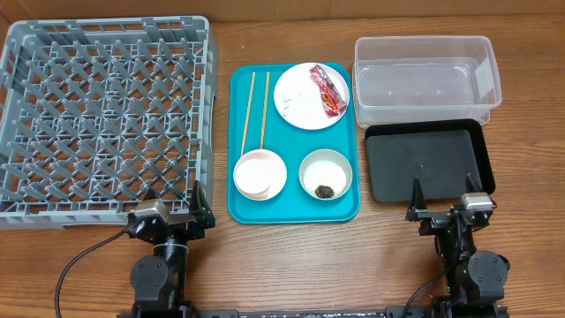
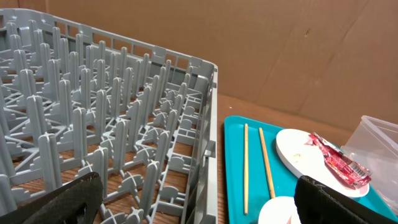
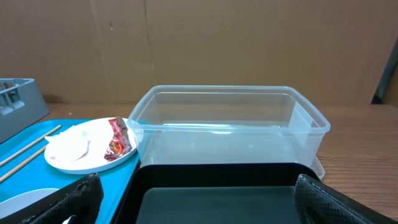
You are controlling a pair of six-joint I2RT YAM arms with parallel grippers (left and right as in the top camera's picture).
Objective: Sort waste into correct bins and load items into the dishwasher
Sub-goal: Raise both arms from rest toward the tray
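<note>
Crinkled red wrapper (image 1: 327, 91) lies on round white plate (image 1: 296, 99) (smooth).

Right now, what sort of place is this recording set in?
Probably a lab mock-up of a dishwashing station: a grey dish rack, a teal tray with a dirty plate on a wooden table, cardboard behind.

A wooden table (image 1: 291, 265) stands before a brown cardboard wall (image 3: 217, 43).

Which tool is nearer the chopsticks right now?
Left. The left tool is diagonally near the chopsticks, by the dish rack; the right tool is farther off, at the near edge of the black tray.
</note>
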